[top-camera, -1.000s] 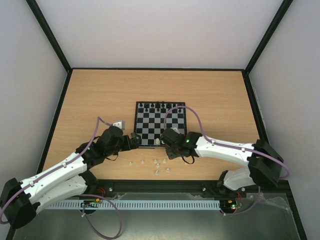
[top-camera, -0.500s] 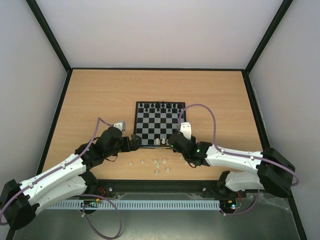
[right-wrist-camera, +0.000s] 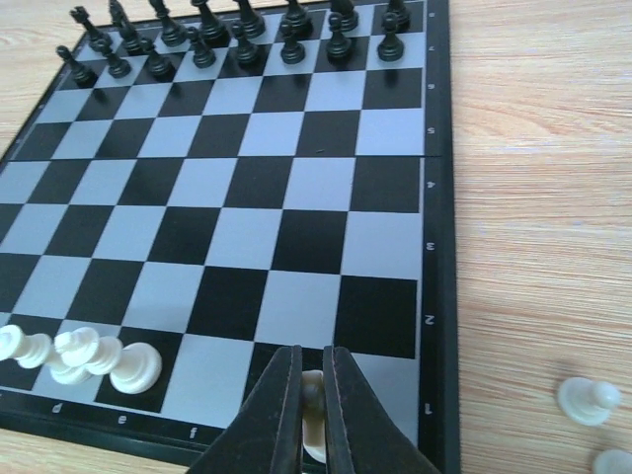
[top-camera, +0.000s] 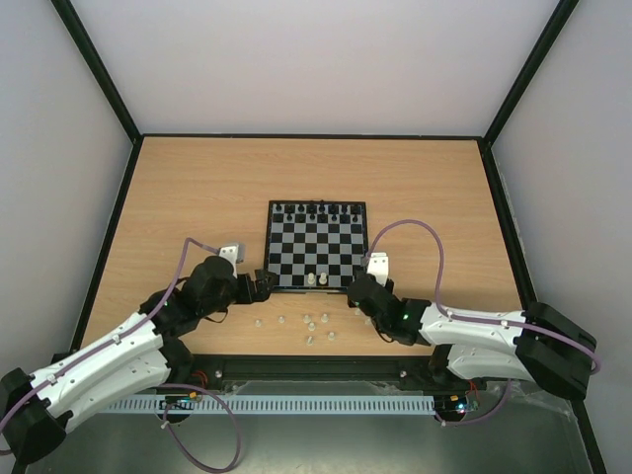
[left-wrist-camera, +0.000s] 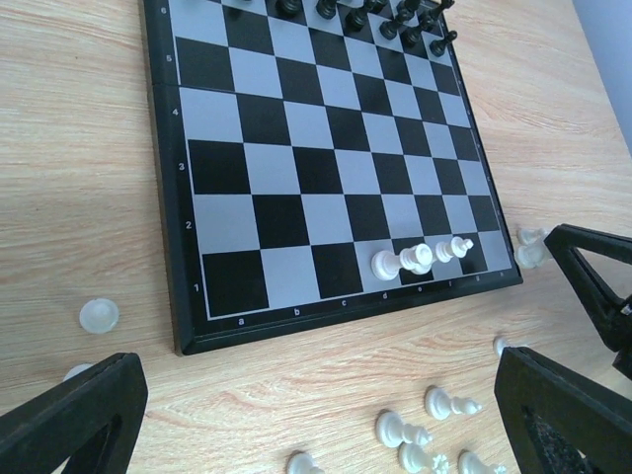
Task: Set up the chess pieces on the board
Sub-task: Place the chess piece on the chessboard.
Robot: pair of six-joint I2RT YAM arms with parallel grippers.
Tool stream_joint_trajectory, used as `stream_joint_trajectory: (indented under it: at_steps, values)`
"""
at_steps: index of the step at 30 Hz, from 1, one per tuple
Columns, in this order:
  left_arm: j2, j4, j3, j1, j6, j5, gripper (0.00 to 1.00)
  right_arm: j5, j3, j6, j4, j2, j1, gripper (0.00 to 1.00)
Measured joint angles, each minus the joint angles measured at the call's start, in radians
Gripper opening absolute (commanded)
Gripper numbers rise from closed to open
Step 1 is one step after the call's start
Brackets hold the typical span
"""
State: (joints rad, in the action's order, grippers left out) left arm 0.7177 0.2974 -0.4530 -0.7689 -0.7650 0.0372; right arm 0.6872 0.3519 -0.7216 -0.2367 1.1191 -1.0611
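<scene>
The board (top-camera: 316, 247) lies flat mid-table, also seen in the wrist views (left-wrist-camera: 296, 168) (right-wrist-camera: 247, 197). Black chess pieces (top-camera: 316, 209) (right-wrist-camera: 237, 30) fill its far rows. Two white pieces (left-wrist-camera: 420, 259) (right-wrist-camera: 79, 357) stand together on the near row. Several more white pieces (top-camera: 311, 324) (left-wrist-camera: 434, 434) lie loose on the wood in front of the board. My right gripper (top-camera: 354, 287) (right-wrist-camera: 313, 370) is at the board's near right corner, shut on a white piece (right-wrist-camera: 314, 420). My left gripper (top-camera: 261, 283) (left-wrist-camera: 316, 434) stands open at the near left corner, with nothing between its fingers (left-wrist-camera: 69, 425).
Two white pieces (right-wrist-camera: 590, 402) lie on the wood right of the board. Another white piece (left-wrist-camera: 99, 316) lies left of it. Black-framed walls (top-camera: 128, 118) enclose the table, and both arm bases sit at the near edge.
My right gripper has drawn back from over the board's near row to its near right corner. More white pieces now show on that row. The left arm has shifted slightly left.
</scene>
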Motion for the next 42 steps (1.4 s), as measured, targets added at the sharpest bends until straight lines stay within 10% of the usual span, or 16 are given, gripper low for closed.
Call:
stream_joint_trajectory:
  at_steps: [42]
  values:
    - [-0.041, 0.001, 0.016, 0.000, 0.001, 0.027, 0.99, -0.058, 0.045, 0.049, -0.169, 0.202, -0.003, 0.12]
